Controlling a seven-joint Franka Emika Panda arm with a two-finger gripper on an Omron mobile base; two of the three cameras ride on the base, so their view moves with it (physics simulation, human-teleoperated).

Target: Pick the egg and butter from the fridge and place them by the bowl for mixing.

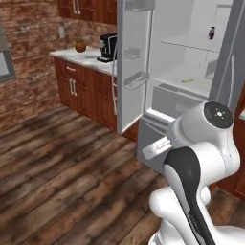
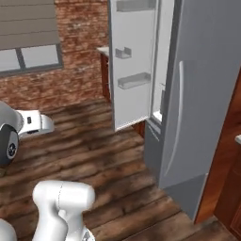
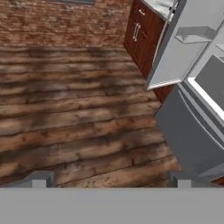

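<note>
Nearest you, the gripper hung over the wooden floor with its two tips spread wide and nothing between them, aimed down and left of the fridge. You had the fridge's left door swung open beside you, so the shelves were reachable.

On the lower shelf lay the butter, a slim pale stick resting flat. You could expect it to be light, soft and a little slick, so a grip across its short width at mid-length, closed gently, looked best. The egg could not be made out among the shelves; judged by its kind, it would be fragile and apt to roll, wanting a light, centred pinch.

Farthest off, the bowl sat on the counter left of the fridge, near a coffee machine.
</note>
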